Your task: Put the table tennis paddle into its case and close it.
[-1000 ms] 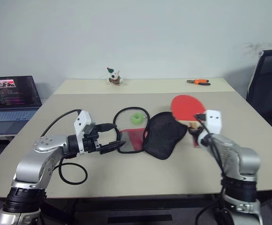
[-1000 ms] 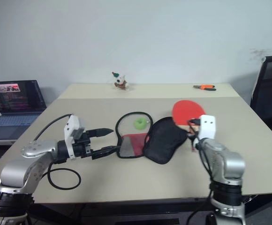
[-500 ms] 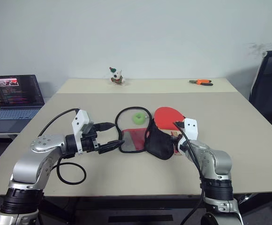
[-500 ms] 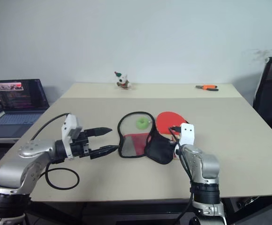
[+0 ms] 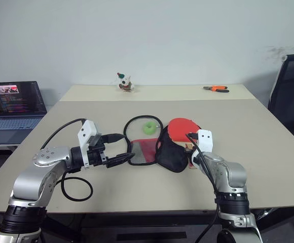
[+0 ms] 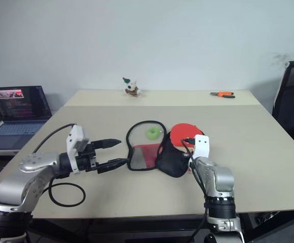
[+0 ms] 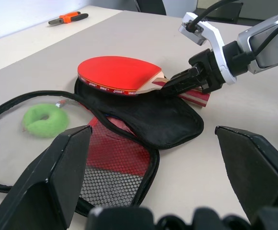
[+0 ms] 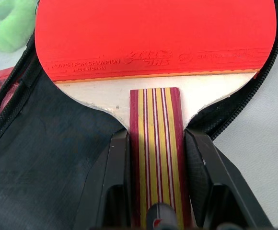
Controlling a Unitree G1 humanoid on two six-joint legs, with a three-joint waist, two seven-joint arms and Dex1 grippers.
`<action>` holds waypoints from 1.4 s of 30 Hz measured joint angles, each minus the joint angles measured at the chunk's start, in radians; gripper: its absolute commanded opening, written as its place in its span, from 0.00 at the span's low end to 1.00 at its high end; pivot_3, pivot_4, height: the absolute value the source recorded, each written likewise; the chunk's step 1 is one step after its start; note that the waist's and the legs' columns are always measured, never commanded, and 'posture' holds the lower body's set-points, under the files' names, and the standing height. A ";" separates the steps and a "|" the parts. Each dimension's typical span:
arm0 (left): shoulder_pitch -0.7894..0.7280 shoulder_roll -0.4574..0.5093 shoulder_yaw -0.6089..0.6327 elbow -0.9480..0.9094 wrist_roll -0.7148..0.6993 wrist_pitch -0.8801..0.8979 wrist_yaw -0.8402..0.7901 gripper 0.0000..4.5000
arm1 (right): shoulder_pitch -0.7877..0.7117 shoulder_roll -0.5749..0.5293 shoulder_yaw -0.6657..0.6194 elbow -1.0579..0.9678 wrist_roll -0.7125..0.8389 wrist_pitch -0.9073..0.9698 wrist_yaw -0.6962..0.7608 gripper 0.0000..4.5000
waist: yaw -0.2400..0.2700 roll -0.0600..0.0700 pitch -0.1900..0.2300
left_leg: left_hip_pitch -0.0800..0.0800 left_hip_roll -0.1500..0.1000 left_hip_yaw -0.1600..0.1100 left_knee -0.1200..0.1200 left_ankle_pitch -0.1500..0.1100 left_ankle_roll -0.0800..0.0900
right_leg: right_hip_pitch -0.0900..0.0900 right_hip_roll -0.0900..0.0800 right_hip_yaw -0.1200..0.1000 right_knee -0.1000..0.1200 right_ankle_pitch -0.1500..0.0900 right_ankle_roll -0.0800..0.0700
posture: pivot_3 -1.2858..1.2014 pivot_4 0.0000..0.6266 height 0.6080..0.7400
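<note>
The table tennis paddle (image 8: 153,33), red-faced with a striped wooden handle (image 8: 156,143), lies with its blade over the black flap of the case (image 5: 172,154). My right gripper (image 5: 190,148) is shut on the handle, one black finger (image 8: 115,163) on each side. The case lies open in the middle of the table, its red mesh panel (image 5: 143,150) facing up and its zipper rim looped around a green ring (image 5: 148,127). My left gripper (image 5: 124,148) hovers open just left of the case, holding nothing.
A laptop (image 5: 12,101) stands open at the far left, beside the table (image 5: 268,152). A small figurine (image 5: 122,82) and orange pliers (image 5: 215,88) lie at the table's back edge. A black chair (image 5: 291,91) stands at the right. A black cable (image 5: 76,187) loops under my left arm.
My right gripper carried the paddle left and down, from beside the case to over its black flap. The left gripper stayed in place, open.
</note>
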 measured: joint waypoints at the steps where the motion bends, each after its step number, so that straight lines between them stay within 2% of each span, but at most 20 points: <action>1: 0.000 0.000 0.000 0.000 0.000 0.000 0.000 1.00 | 0.000 0.001 0.001 -0.003 0.000 -0.005 0.000 0.52 | 0.000 0.000 0.000 | 0.000 0.000 0.000 0.000 0.000 0.000 | 0.000 0.000 0.000 0.000 0.000 0.000 | 0.52 0.24 1.00; 6: -0.001 0.000 0.000 0.000 0.000 0.000 0.000 1.00 | 0.000 0.001 0.007 -0.011 0.000 -0.007 0.000 0.90 | 0.000 0.000 0.000 | 0.000 0.000 0.000 0.000 0.000 0.000 | 0.000 0.000 0.000 0.000 0.000 0.000 | 0.52 0.24 1.00; 9: -0.001 0.000 0.000 0.000 0.000 0.000 -0.001 1.00 | 0.000 -0.002 0.006 -0.028 0.009 0.008 0.018 0.90 | -0.001 0.000 0.000 | 0.000 0.000 0.000 0.000 0.000 0.000 | 0.000 0.000 0.000 0.000 0.000 0.000 | 0.52 0.24 1.00; 13: -0.003 0.000 0.001 0.000 -0.006 0.003 -0.009 1.00 | 0.000 -0.069 0.008 -0.118 0.084 0.098 0.120 0.90 | 0.000 0.000 0.000 | 0.000 0.000 0.000 0.000 0.000 0.000 | 0.000 0.000 0.000 0.000 0.000 0.000 | 0.52 0.24 1.00; 15: -0.001 0.007 0.008 0.000 -0.035 0.029 -0.020 1.00 | 0.003 -0.134 0.021 -0.164 0.127 0.142 0.192 0.90 | -0.001 0.000 0.000 | 0.000 0.000 -0.001 0.000 0.000 0.000 | 0.000 0.000 -0.001 0.000 0.000 0.000 | 0.52 0.24 1.00; 18: 0.037 0.082 0.040 -0.005 -0.085 0.076 -0.076 1.00 | 0.045 -0.289 0.051 -0.238 0.185 0.150 0.330 0.90 | -0.003 0.000 0.000 | 0.000 0.000 0.000 -0.001 0.000 0.000 | 0.000 0.000 0.000 -0.001 -0.003 0.004 | 0.52 0.24 1.00; 20: 0.048 0.106 0.058 0.002 -0.089 0.084 -0.095 1.00 | 0.066 -0.353 0.036 -0.247 0.208 0.147 0.390 0.90 | -0.002 0.000 0.000 | 0.000 0.000 -0.001 0.000 0.000 0.000 | 0.000 0.000 -0.001 -0.001 -0.003 0.004 | 0.52 0.24 1.00; 26: 0.045 0.118 0.056 0.010 -0.099 0.085 -0.134 1.00 | 0.112 -0.532 0.050 -0.235 0.268 0.087 0.584 0.90 | 0.001 0.000 0.000 | 0.001 0.000 -0.001 0.000 0.000 0.000 | 0.001 0.000 -0.001 -0.001 -0.004 0.004 | 0.52 0.24 1.00; 30: 0.048 0.119 0.056 0.012 -0.095 0.084 -0.143 1.00 | 0.172 -0.643 0.131 -0.194 0.263 0.005 0.705 0.90 | 0.000 0.000 0.000 | 0.001 0.001 0.000 0.000 0.000 0.000 | 0.001 0.000 -0.001 -0.001 -0.004 0.004 | 0.52 0.24 1.00; 34: 0.053 0.119 0.056 0.012 -0.094 0.084 -0.143 1.00 | 0.200 -0.680 0.223 -0.185 0.232 -0.076 0.779 0.90 | -0.001 -0.001 0.000 | 0.001 0.002 0.000 0.000 0.000 0.000 | 0.001 0.000 -0.001 -0.001 -0.004 0.004 | 0.52 0.24 1.00; 42: 0.061 0.119 0.056 0.011 -0.088 0.083 -0.143 1.00 | 0.186 -0.652 0.324 -0.184 0.210 -0.137 0.830 0.90 | 0.001 -0.001 0.001 | 0.001 0.001 -0.001 0.000 0.000 0.000 | 0.001 0.000 -0.001 -0.001 -0.004 0.004 | 0.52 0.24 1.00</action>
